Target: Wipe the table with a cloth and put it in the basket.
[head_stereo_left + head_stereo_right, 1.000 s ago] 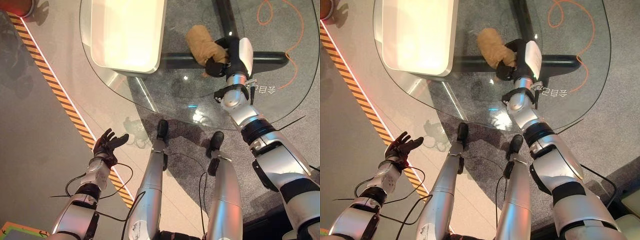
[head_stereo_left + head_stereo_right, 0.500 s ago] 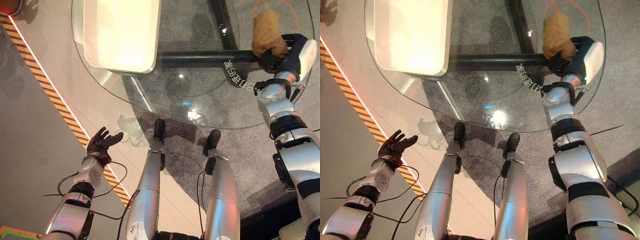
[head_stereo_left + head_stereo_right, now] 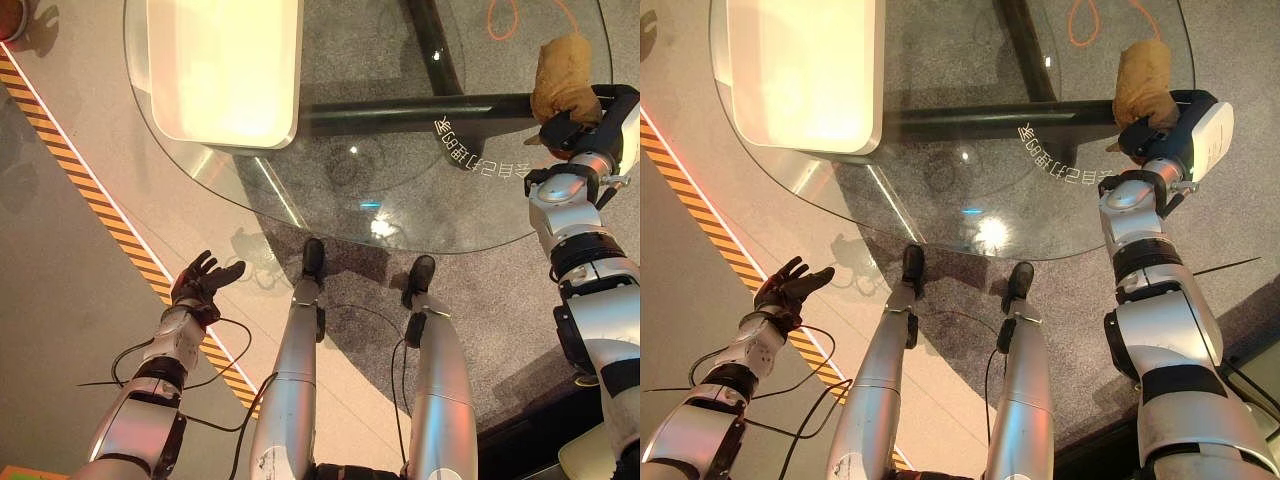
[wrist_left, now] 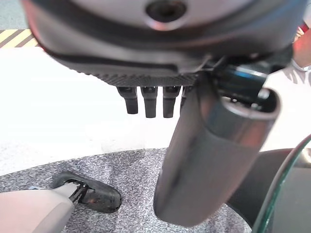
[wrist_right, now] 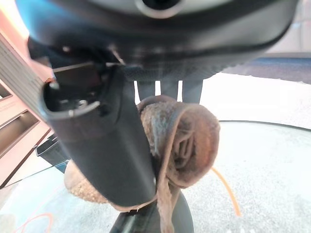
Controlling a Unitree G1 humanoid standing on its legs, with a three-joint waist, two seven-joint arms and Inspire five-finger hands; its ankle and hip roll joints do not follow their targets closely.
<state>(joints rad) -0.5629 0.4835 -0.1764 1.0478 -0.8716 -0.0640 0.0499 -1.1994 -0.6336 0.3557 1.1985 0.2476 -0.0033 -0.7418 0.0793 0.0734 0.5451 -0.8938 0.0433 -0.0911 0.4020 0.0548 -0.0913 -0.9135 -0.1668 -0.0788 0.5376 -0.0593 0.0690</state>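
A tan-brown cloth (image 3: 563, 77) is bunched in my right hand (image 3: 572, 122), which is shut on it at the right rim of the round glass table (image 3: 400, 210). The right wrist view shows the cloth (image 5: 187, 141) wrapped between the thumb and the fingers, its lower fold resting over the glass. A white rectangular basket (image 3: 225, 65) stands on the table's far left part. My left hand (image 3: 200, 282) hangs open, fingers down, low at the left over the floor, well away from the table.
The table's dark crossed legs (image 3: 420, 108) show through the glass. An orange cord (image 3: 520, 18) lies on the grey carpet under the table. A yellow-and-black striped line (image 3: 110, 215) runs across the floor at the left.
My right hand has swept the cloth from the middle of the table to its right rim. The camera has shifted too. The left hand stays where it was.
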